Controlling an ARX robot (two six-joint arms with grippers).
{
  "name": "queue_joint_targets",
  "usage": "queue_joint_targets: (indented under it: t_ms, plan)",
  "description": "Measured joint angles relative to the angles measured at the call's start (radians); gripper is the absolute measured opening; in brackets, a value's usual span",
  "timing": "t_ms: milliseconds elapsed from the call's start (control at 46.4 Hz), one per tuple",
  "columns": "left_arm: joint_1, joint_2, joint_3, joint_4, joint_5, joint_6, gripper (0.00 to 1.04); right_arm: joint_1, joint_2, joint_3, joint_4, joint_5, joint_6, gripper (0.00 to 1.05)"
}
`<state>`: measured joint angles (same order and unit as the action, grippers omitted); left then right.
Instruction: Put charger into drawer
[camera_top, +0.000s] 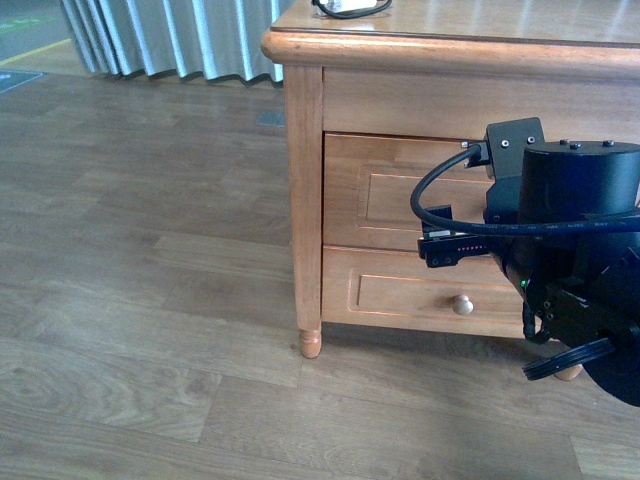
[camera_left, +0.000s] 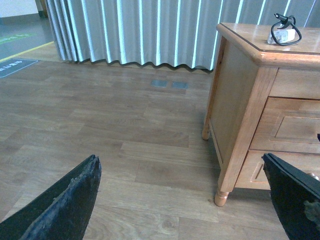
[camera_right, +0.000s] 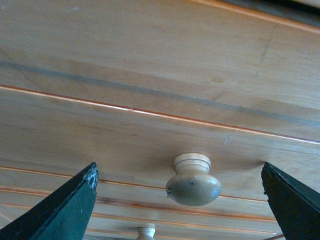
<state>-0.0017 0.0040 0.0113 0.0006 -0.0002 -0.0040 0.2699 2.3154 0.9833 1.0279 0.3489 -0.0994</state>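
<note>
Wide open, the right gripper (camera_right: 178, 170) frames, without touching, the round pale knob (camera_right: 193, 186) of the shut, panelled drawer (camera_right: 150, 130). Nothing is stowed yet: the white charger (camera_left: 283, 36), black cable looped, lies atop the glossy wooden cabinet (camera_top: 305, 200); opening, fetching and placing all remain. Well aside, the left gripper (camera_left: 180, 159) hangs open and empty over plank floor (camera_left: 125, 125).

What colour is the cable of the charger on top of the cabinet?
Black; the charger itself is white. The left wrist view shows it best.
</note>
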Motion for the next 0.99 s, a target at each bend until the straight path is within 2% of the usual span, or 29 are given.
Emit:
queue_joint_targets:
  t_ms: [172,259,431,496,603,711,991]
  plan:
    - [0.000,0.000,0.000,0.000,0.000,0.000,0.99,0.000,0.000,0.000,0.000,0.000,0.003,0.96]
    - [0.000,0.000,0.000,0.000,0.000,0.000,0.99,0.000,0.000,0.000,0.000,0.000,0.003,0.92]
    - [0.000,0.000,0.000,0.000,0.000,0.000,0.99,0.000,0.000,0.000,0.000,0.001,0.003,0.73]
    - [0.000,0.000,0.000,0.000,0.000,0.000,0.99,0.000,0.000,0.000,0.000,0.001,0.003,0.63]
    - [0.000,0.000,0.000,0.000,0.000,0.000,0.99,0.000,0.000,0.000,0.000,0.002,0.003,0.40]
    - [0.000,0.000,0.000,0.000,0.000,0.000,0.99,-0.002,0.000,0.000,0.000,0.007,0.002,0.27]
    - [0.000,0.000,0.000,0.000,0.000,0.000,0.99,-0.002,0.000,0.000,0.000,0.012,0.002,0.24]
